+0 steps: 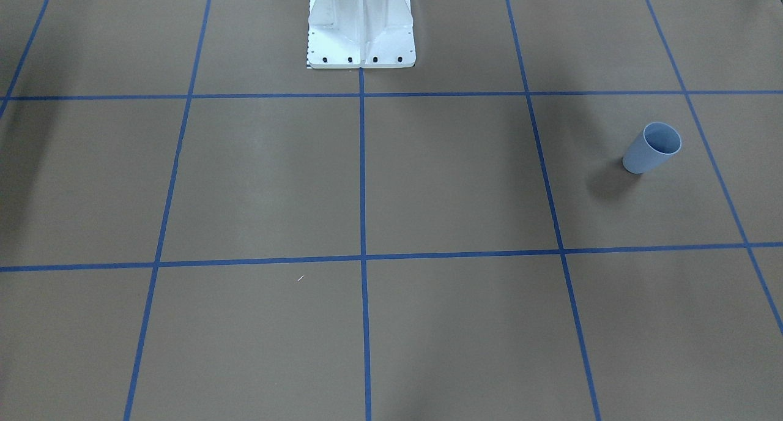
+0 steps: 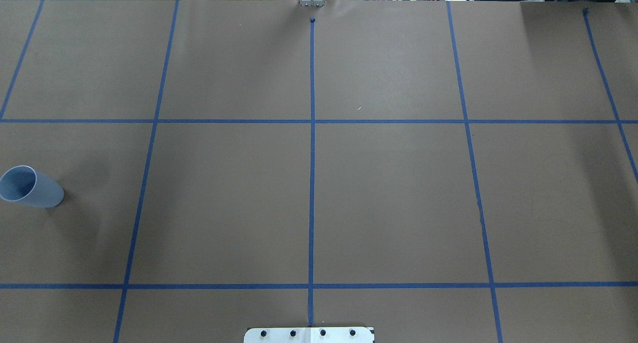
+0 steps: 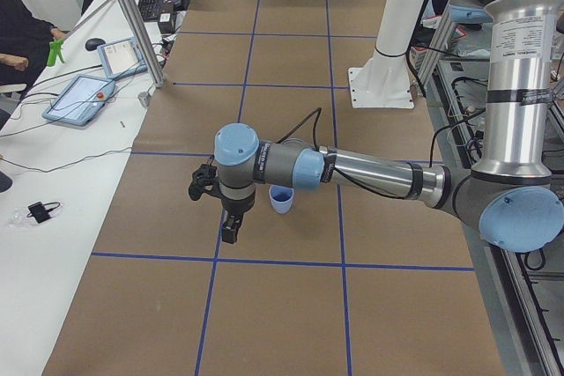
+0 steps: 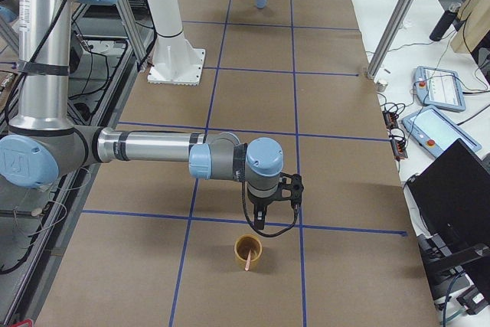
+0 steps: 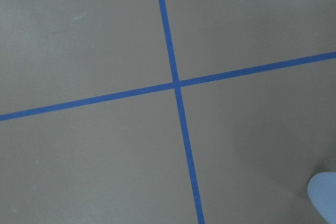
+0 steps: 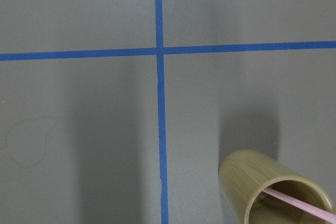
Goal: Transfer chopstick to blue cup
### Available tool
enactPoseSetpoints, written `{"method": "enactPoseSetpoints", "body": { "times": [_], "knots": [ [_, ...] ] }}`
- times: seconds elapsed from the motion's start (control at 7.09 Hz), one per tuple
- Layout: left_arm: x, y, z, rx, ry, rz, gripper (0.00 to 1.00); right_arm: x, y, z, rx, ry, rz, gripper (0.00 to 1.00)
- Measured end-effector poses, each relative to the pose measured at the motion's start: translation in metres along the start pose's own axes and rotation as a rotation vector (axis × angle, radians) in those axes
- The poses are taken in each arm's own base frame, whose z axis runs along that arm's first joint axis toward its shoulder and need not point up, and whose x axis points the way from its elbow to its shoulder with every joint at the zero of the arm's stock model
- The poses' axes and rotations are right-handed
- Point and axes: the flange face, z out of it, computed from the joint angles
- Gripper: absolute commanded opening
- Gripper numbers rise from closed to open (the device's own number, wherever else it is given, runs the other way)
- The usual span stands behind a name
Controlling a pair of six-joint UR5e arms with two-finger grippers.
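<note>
The pale-pink chopstick stands slanted inside a tan bamboo cup, which also shows in the exterior right view as the bamboo cup with the chopstick. My right gripper hangs just above and beyond that cup; it is open. The blue cup stands upright and empty at my left end of the table; it shows again as the blue cup and blue cup. My left gripper hovers beside it; it is open. No fingers show in either wrist view.
Blue tape lines grid the brown table. The white robot pedestal stands at the table's middle back. A side bench holds teach pendants, with a person seated there. More pendants and a metal post flank the other end.
</note>
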Motion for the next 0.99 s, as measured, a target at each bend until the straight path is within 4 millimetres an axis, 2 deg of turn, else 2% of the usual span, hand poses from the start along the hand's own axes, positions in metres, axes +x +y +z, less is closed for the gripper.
{"method": "enactPoseSetpoints", "body": {
  "times": [0.14,0.42,0.56,0.85,0.99],
  "knots": [
    [0.016,-0.008,0.003,0.005,0.049,-0.041,0.98,-0.003,-0.004,-0.003,0.005,0.004,-0.010,1.00],
    [0.066,-0.013,0.029,-0.030,0.122,-0.166,0.98,-0.002,-0.005,-0.002,0.004,0.005,-0.003,1.00],
    [0.082,-0.005,0.045,-0.044,0.139,-0.193,0.98,0.000,-0.003,0.001,-0.001,0.005,0.006,1.00],
    [0.096,0.029,0.074,-0.057,0.164,-0.191,0.98,0.002,-0.002,0.002,-0.004,0.005,0.011,1.00],
    [0.103,0.038,0.086,-0.074,0.171,-0.176,0.98,0.001,-0.002,0.002,-0.002,0.003,0.010,1.00]
  ]
}}
